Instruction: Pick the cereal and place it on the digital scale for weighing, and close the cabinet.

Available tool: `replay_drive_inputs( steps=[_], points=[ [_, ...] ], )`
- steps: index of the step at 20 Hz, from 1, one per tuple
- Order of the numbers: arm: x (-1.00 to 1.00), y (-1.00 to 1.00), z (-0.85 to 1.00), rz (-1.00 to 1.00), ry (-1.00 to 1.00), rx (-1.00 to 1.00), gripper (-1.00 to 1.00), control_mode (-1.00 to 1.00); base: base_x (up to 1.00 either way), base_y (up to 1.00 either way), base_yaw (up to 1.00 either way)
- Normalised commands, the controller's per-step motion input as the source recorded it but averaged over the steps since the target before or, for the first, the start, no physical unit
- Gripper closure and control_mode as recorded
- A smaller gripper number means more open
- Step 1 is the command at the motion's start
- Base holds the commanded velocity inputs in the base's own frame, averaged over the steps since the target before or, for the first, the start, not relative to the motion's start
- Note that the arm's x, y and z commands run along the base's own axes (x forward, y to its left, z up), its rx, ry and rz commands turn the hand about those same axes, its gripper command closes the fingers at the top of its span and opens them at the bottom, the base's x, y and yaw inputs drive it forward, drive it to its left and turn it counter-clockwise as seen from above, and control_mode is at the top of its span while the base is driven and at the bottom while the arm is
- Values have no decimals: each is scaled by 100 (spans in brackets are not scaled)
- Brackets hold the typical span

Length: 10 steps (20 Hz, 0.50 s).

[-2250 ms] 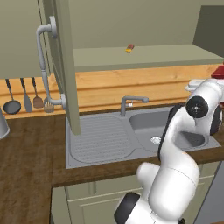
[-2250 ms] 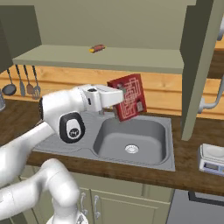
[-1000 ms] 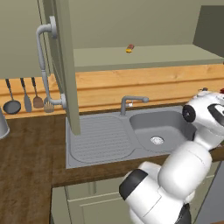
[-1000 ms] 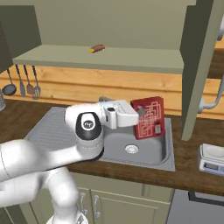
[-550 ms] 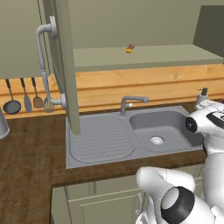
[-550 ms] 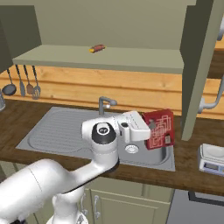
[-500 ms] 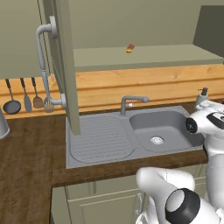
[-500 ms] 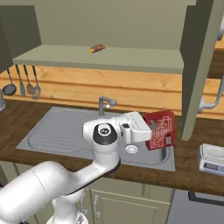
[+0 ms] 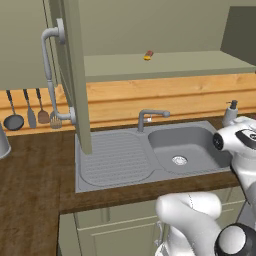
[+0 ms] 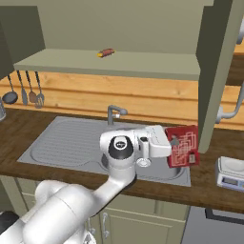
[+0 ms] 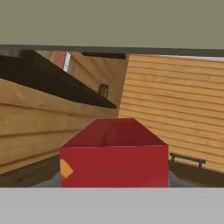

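**Carrying cereal toward the scale, cabinet doors hanging open**

Gripping the cereal (image 10: 182,145) in the claw (image 10: 167,144), jaws spread wide around the box, with the box held upright above the right edge of the sink (image 10: 66,138). Hanging clear of the worktop (image 10: 209,188), probably to pass over the sink rim on the way across. Pointing toward 3 o'clock in the right base view, where the digital scale (image 10: 230,172) is sitting on the worktop near the box but not touching it. Judging the carry as roughly midway: box lifted, not yet set down.

Standing open on both sides, the cabinet (image 10: 114,63) is baring its shelf, with a small yellow-and-red item (image 10: 105,52) lying toward 12 o'clock. Leaving the doors open makes sense while the claw is occupied; closing is waiting for a free claw.

Hiding much: fingertips are lost behind the wrist block in the right base view and behind the red box top (image 11: 114,154) in the hand view, so exact contact is impossible to check. Cutting off the scale's right side at the frame edge. Cropping the right door's handle (image 10: 229,107) to a curved lower part. Blocking the wall behind with the left door (image 9: 72,75).
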Motion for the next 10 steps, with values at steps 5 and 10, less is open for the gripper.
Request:
replay_drive_inputs(
  steps=[5, 10],
  points=[
    [5, -29, 0, -18, 0, 0, 100, -100, 0, 0, 0],
    [6, -36, 0, -2, 0, 2, 100, -100, 0, 0, 0]
  ],
)
